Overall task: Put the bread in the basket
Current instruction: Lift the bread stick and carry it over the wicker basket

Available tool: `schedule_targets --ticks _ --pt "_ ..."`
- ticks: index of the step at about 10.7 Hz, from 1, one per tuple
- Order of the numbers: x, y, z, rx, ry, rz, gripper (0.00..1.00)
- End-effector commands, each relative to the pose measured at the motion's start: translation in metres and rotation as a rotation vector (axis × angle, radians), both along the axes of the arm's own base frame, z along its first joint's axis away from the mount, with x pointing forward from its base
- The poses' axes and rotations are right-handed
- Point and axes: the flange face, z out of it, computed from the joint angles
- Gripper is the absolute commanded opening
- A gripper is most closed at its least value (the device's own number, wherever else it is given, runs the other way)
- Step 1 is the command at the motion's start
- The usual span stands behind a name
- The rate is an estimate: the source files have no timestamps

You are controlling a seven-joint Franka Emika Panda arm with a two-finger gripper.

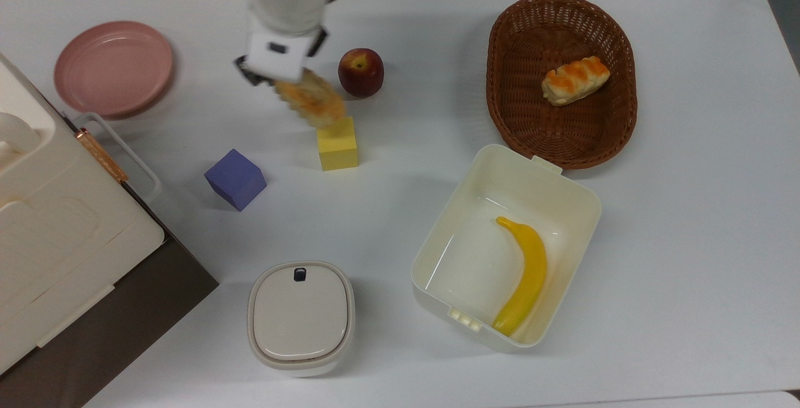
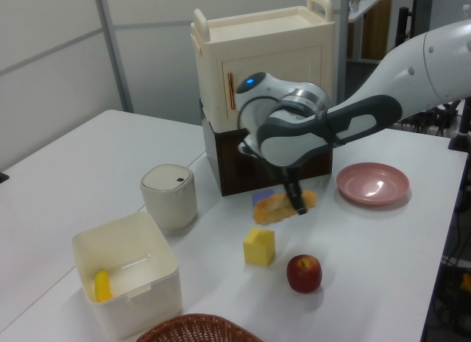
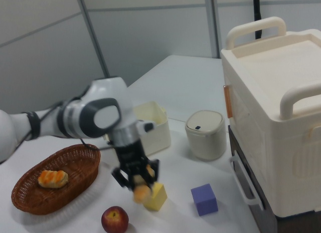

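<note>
Table point(image 1: 687, 239) | hand point(image 1: 282, 80) grips bread point(image 1: 310, 102) aloft | basket point(image 1: 517, 122) well apart

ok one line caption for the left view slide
Gripper carries the bread above the yellow cube, the apple beside it.

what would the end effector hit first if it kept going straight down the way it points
The end effector points down, shut on the bread. Straight below looks like bare table beside the yellow cube; the bread's low end might clip the cube, depth unclear.
</note>
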Motion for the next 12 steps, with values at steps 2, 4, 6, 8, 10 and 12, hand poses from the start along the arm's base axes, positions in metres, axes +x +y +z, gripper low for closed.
schedule_targets --ticks 2,4,6,8,10,12 --pt "-0.004 0.143 0.027 0.074 -0.080 -0.107 0.46" --pt "-0.024 0.221 0.032 0.121 -0.080 -0.140 0.49" --pt "-0.051 0.285 0.032 0.127 -0.084 -0.134 0.59" --pt "-0.075 0.332 0.026 0.123 -0.080 -0.105 0.58" --pt "-0.088 0.357 0.014 0.111 -0.069 -0.092 1.00" --pt "-0.088 0.357 0.018 0.106 -0.079 -0.122 1.00"
